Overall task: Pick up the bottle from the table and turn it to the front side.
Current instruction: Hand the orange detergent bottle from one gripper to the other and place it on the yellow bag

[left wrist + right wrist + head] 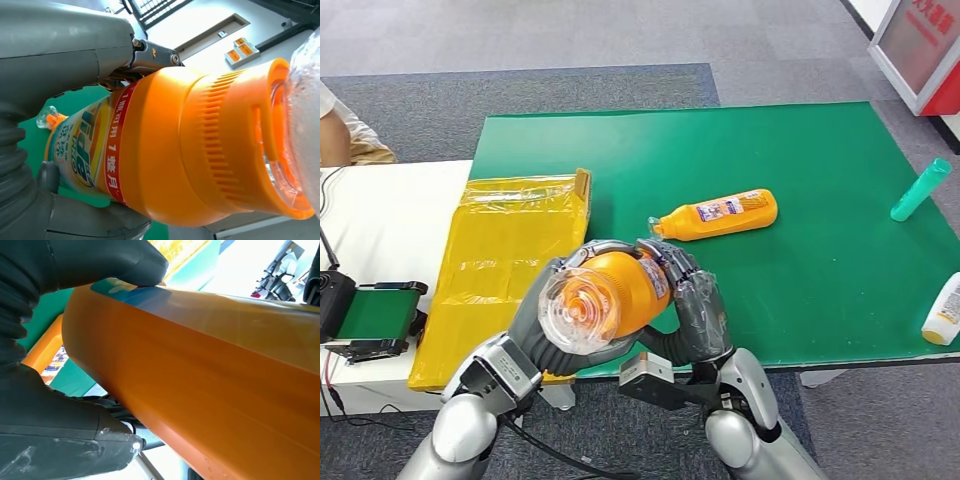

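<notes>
The orange plastic detergent bottle with a clear cap (610, 292) is held lifted off the bench at about 6 o'clock, cap toward the camera, between both hands. The left hand (539, 330) cradles the neck end and the right hand (697, 310) clamps the body, fingers (113, 260) wrapped on it, probably so it can be rolled label-forward. A green mat (810, 180) covers the bench. A second orange bottle (720, 214) lies at 12 o'clock, and a yellow padded bag (501, 250) at 10 o'clock.

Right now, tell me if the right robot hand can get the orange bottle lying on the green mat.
Probably not: the right robot hand and left robot hand both hold another orange bottle. The lying bottle lies unblocked beyond.
</notes>
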Controlling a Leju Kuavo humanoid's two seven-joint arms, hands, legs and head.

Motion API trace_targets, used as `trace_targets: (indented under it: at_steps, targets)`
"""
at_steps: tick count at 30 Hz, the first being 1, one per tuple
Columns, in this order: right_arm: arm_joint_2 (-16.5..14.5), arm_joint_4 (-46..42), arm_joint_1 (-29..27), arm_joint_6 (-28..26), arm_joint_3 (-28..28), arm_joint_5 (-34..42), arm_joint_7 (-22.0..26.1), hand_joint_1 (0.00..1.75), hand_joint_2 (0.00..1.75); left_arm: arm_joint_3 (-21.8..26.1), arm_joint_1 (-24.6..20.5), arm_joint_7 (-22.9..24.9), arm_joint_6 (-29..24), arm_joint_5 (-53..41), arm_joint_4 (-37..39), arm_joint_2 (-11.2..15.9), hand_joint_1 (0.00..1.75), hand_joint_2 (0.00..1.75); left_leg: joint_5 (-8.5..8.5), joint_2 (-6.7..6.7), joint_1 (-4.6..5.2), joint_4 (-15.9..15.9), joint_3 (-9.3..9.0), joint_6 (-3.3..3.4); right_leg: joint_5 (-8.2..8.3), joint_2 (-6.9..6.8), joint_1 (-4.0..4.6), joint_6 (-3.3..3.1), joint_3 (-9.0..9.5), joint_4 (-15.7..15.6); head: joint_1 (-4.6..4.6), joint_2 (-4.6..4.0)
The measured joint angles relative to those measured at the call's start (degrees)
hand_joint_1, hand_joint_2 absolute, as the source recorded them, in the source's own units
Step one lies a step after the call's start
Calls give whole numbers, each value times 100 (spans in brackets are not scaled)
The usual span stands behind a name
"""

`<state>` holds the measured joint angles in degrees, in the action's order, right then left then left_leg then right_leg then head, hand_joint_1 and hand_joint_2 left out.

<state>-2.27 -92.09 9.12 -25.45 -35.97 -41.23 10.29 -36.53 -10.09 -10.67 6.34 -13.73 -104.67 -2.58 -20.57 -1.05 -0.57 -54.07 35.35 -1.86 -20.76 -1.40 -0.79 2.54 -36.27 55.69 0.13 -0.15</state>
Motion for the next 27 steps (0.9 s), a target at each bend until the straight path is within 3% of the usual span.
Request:
trace_targets:
  at_steps: [9, 11, 13, 15, 21, 27]
  targets:
    - [0, 38, 53, -23, -49, -30, -13, 175, 175, -5, -4, 0, 0, 2, 6, 0, 175, 175, 0, 0, 0, 0, 0, 0, 0, 0, 0, 0, 0, 0, 0, 0]
    - [0, 44, 43, -120, -43, -40, -164, 87, 175, -14, 27, 21, -459, -529, 4, -1, 175, 175, 0, 0, 0, 0, 0, 0, 0, 0, 0, 0, 0, 0, 0, 0]
    - [7, 42, -13, -268, 46, -16, -329, 0, 175, 15, 104, 56, -1331, -1700, -29, 15, 175, 87, 0, 0, 0, 0, 0, 0, 0, 1, 0, 0, -1, 0, 0, 0]
    - [19, 19, -102, -325, 226, 38, -338, 0, 175, 124, 173, 79, -1907, -2619, -94, 52, 175, 0, 0, 0, 0, 0, 1, 0, -1, 0, 0, 1, -1, 0, -1, 0]
    - [24, -85, -283, -378, 619, 71, -320, 0, 175, 487, 292, 166, -2586, -3653, -154, 125, 175, 0, 0, 0, 0, 0, 1, 0, -1, 1, 0, 1, 0, 0, -1, 0]
    - [24, -191, -338, -431, 785, 76, -340, 0, 175, 796, 320, 253, -2974, -4011, -151, 170, 175, 0, 0, 0, 0, 0, 0, 0, 0, 1, 0, 0, 0, 0, -1, 0]
